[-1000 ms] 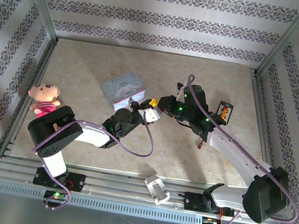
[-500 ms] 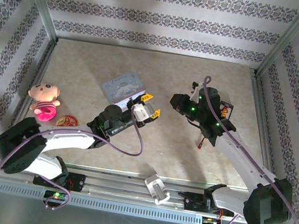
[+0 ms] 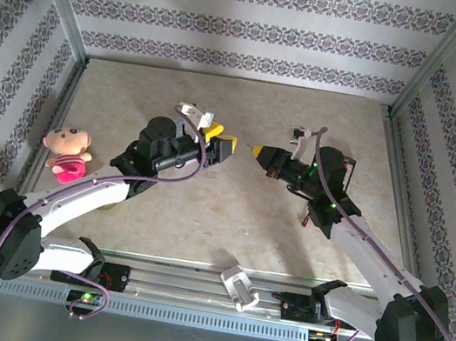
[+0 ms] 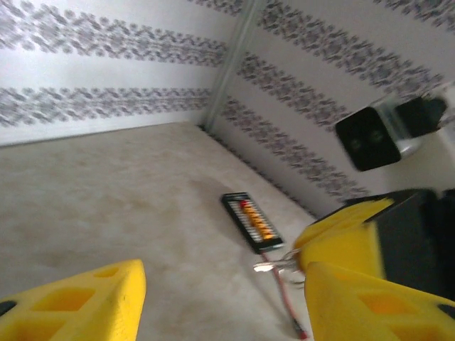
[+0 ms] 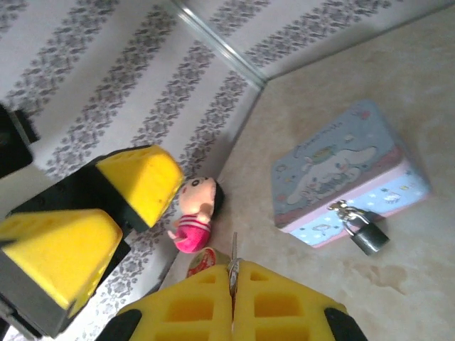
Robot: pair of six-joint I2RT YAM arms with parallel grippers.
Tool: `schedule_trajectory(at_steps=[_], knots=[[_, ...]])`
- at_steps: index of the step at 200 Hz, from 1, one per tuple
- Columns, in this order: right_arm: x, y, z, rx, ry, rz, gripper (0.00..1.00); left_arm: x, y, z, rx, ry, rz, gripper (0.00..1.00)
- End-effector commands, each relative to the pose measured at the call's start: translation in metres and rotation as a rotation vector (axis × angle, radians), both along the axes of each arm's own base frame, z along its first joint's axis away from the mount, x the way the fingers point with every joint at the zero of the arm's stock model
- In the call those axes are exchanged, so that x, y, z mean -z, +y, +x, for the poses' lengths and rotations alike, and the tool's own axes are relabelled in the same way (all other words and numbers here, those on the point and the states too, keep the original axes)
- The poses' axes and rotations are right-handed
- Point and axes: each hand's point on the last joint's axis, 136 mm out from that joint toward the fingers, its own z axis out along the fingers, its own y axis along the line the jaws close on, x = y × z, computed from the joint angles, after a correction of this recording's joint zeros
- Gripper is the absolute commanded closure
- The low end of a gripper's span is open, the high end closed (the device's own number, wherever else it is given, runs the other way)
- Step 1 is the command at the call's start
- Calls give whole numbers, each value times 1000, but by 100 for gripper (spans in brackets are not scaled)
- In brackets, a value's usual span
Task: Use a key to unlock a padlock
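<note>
The right claw (image 5: 233, 284) is clenched on the key (image 5: 233, 250). Its yellow fingers (image 5: 192, 305) press flat together, and a thin silvery sliver of blade stands up between them. The rest of the key is buried in the grip. From the left wrist, the key (image 4: 272, 267) is a small blurred metal tip poking from the right claw (image 4: 313, 252), whose lower part is cut off by a finger of the left claw (image 4: 220, 298).

That left claw is released. Its two yellow fingers (image 4: 78, 305) stand wide apart with nothing between them, and both are cropped by the bottom edge. From above, the left claw (image 3: 219, 139) and right claw (image 3: 258, 152) face tip to tip over the table (image 3: 203, 210), near but not touching.

The padlock (image 5: 366, 238) lies on the table against the front side of the tin (image 5: 341, 170), well apart from the key. Its shackle is hooked into the tin's small clasp, but it is too small to tell whether it is latched. From above, the left arm's wrist covers the tin.

The doll (image 5: 193, 209) sits by the wall left of the tin, with its lower part showing above the right claw's fingers. The battery holder (image 4: 249, 219) lies flat near the right wall with its red wire (image 4: 284, 312) blurred. From above, the right arm half hides the battery holder (image 3: 347, 169).
</note>
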Motion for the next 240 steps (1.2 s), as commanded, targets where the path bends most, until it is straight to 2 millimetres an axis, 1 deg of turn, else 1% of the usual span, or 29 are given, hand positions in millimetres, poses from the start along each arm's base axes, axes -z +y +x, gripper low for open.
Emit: schedule_trajectory(at_steps=[1,19,34,58,61,65,75,88,119,147,177,194,207,229,240], knots=[[-37,8,-21,-108,-233,75,100,-18,-5,-11,98,106,-151,39],[-45,9,-29,-141,-292,110,100,-26,-6,-9,146,140,-234,40],[-48,10,-33,-156,-314,119,100,-32,-8,-7,209,184,-312,42],[-48,13,-35,-174,-320,121,100,-41,-16,-10,333,222,-415,49],[-52,14,-36,-175,-339,128,100,-42,-17,-10,343,224,-423,50],[-52,14,-36,-176,-341,130,100,-42,-18,-10,353,229,-431,51],[-52,15,-36,-176,-344,132,100,-39,-20,-9,374,243,-438,54],[-54,15,-36,-172,-348,135,100,-36,-22,-9,390,257,-431,56],[-56,13,-32,-154,-354,134,100,-38,-22,-14,411,241,-426,57],[-56,13,-29,-145,-354,136,100,-36,-23,-15,416,250,-417,58],[-55,15,-26,-142,-348,140,100,-40,-23,-16,430,243,-439,65],[-54,14,-24,-138,-344,141,100,-42,-20,-14,409,233,-445,69],[-54,14,-24,-136,-343,143,100,-42,-13,-11,370,219,-449,70],[-54,13,-26,-133,-344,145,100,-40,8,-2,277,204,-437,70],[-55,13,-26,-131,-345,145,100,-41,16,-2,251,196,-427,68]])
